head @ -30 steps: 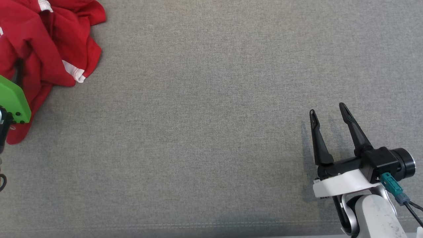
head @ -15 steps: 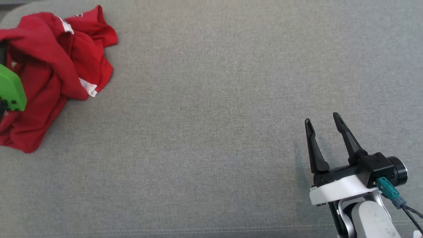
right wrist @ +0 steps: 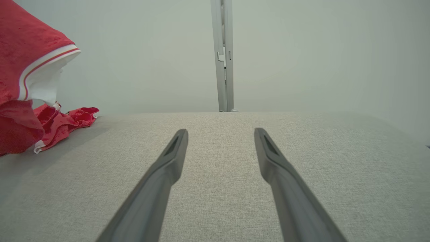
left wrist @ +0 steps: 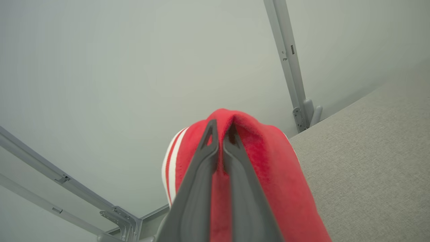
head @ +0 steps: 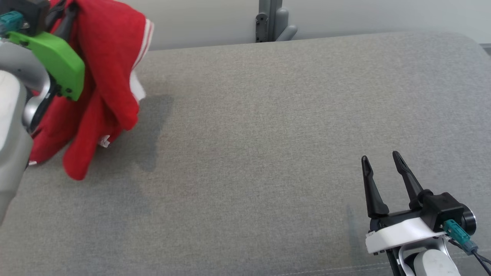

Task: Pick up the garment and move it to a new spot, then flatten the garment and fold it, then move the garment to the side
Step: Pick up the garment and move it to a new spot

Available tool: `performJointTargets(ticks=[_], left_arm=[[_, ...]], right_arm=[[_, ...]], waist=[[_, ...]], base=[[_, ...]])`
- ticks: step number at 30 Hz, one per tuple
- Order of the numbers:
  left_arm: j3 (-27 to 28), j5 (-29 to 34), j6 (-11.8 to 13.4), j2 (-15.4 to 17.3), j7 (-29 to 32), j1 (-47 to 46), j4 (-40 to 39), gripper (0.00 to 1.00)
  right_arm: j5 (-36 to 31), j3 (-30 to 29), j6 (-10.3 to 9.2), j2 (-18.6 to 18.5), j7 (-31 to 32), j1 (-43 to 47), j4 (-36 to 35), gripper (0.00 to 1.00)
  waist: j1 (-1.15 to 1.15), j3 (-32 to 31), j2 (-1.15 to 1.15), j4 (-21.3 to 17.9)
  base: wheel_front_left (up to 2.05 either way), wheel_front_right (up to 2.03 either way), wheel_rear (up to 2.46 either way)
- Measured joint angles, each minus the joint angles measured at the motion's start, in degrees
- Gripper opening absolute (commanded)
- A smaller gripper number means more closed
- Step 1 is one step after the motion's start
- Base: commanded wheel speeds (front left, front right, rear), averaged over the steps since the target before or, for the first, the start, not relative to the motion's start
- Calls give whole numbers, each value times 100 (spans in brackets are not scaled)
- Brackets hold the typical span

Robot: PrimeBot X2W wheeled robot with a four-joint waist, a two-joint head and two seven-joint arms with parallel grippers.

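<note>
We see the red garment [head: 109, 69], trimmed in white with a thin red stripe along one hem, bunched and held up at the far left. Its topmost fold is pinched between the fingers [left wrist: 201, 168] of the left gripper [left wrist: 221, 129], which are pressed together on the cloth, and it drapes down either side of them. Below, it hangs in loose, crumpled folds. Its lower end reaches the grey surface [head: 268, 153], where a rumpled, white-edged part rests.
</note>
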Motion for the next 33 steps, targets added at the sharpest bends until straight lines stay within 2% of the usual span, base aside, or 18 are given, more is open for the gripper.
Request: performJointTargets(ticks=[5,10,16,23,24,30,33], left_arm=[[-174,-93,12,-455,154,-121,-439,0],[-275,-257,197,-1061,226,-84,-755,0],[-401,-453,404,-1859,-43,302,-700,0],[-653,-475,547,-2395,-571,877,408,0],[-653,-475,547,-2395,-571,877,408,0],[-539,-487,728,-2474,-1201,1004,1591,0],[-499,-533,705,-2502,-1329,1006,2089,0]], right_arm=[[56,-54,0,0,0,89,11,100],[118,-48,0,-1,0,113,-8,100],[188,0,0,-2,0,82,-10,100],[270,170,0,-1,0,-108,-36,100],[270,170,0,-1,0,-108,-36,100],[292,199,0,-2,0,-263,-62,100],[292,199,0,-2,0,-318,-62,100]], waist=[[0,-202,0,-273],[0,-297,0,-546],[0,-212,0,-796],[0,116,0,-1017],[0,116,0,-1017],[0,488,0,-1201],[0,663,0,-1281]], base=[[0,0,0],[0,0,0],[0,0,0],[0,0,0],[0,0,0],[0,0,0],[0,0,0]])
